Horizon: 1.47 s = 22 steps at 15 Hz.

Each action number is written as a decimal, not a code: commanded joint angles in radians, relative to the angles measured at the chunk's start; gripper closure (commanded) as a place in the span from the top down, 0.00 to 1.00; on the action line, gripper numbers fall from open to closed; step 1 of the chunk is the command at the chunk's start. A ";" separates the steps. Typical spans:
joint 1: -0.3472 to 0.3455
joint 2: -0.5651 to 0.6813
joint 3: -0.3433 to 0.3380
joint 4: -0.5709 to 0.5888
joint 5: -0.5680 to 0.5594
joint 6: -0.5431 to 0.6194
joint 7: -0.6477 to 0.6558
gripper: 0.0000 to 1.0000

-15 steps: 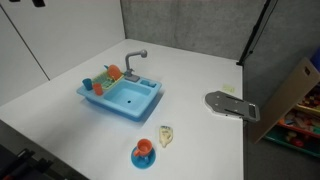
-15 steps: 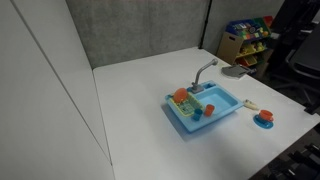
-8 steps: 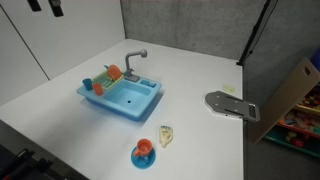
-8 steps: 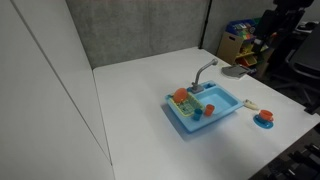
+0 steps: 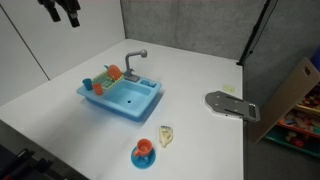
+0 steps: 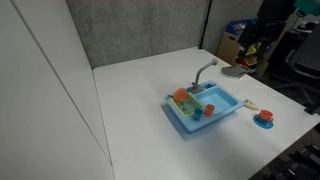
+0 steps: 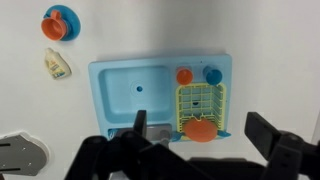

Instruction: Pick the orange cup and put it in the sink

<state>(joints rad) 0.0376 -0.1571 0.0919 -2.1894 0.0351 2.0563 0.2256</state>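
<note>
Overhead, the gripper [image 7: 200,132] hangs wide open, holding nothing; the small round orange cup [image 7: 184,75] sits beside a blue cup [image 7: 213,75] on the ledge of the light-blue plastic sink [image 7: 112,64]

No writing legible in any view, small cream-coloured object [image 7: 57,65], well apart from the fingers [image 7: 272,138], its print too blurred to read
</note>
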 commanded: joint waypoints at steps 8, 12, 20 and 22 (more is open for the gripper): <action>-0.005 0.157 -0.020 0.054 -0.069 0.033 0.086 1.00; 0.001 0.159 -0.027 0.028 -0.052 0.032 0.064 1.00; 0.003 0.190 -0.028 0.014 -0.004 0.083 -0.030 1.00; 0.001 0.205 -0.028 0.002 0.040 0.122 -0.096 1.00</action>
<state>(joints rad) 0.0359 0.0254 0.0727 -2.1757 0.0190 2.1249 0.2239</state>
